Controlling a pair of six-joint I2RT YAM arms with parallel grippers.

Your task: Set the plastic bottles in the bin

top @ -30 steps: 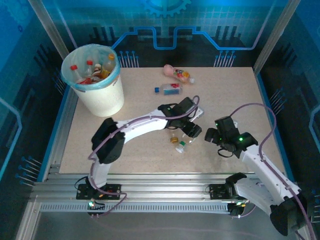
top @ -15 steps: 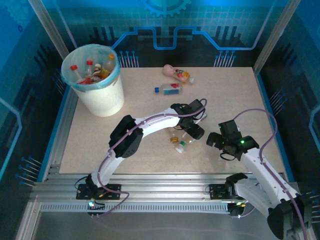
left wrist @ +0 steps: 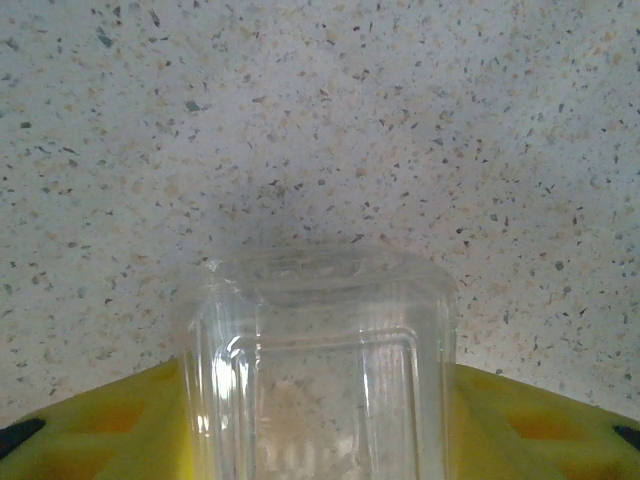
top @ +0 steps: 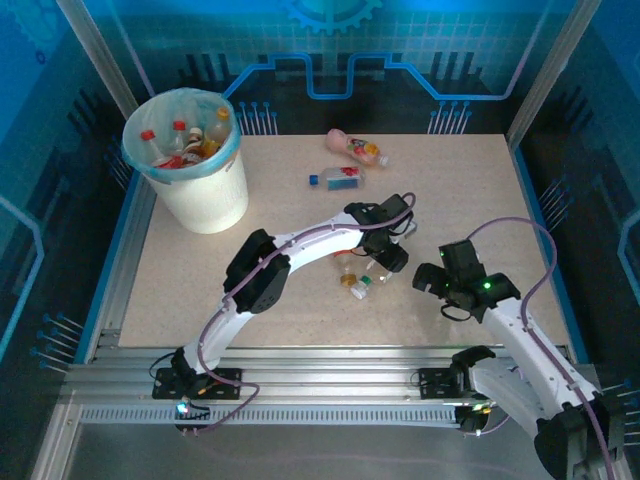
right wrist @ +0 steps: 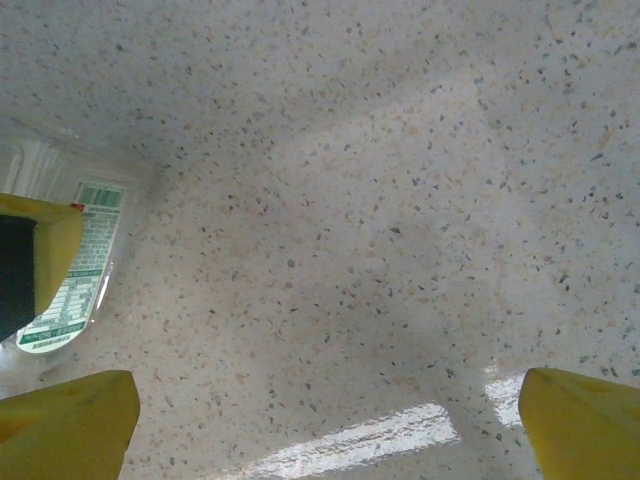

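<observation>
The overhead camera sits high behind the arm bases and tilts down and forward. It takes in the whole table point(top: 450, 180), from the near rail to the blue far wall, with the bin point(top: 205, 200) at far left.

The left wrist camera hangs very close above the speckled top. It looks out between its own yellow fingers point(left wrist: 100, 430), with a clear bottle point(left wrist: 320, 400) showing large between them.

The right wrist camera is also low and close, angled down at bare tabletop. Its yellow fingertips point(right wrist: 60, 420) sit in the lower corners, and a labelled bottle point(right wrist: 70, 260) shows at its left edge.

All three views share the middle of the table, where the overhead camera sees both wrists near each other.
</observation>
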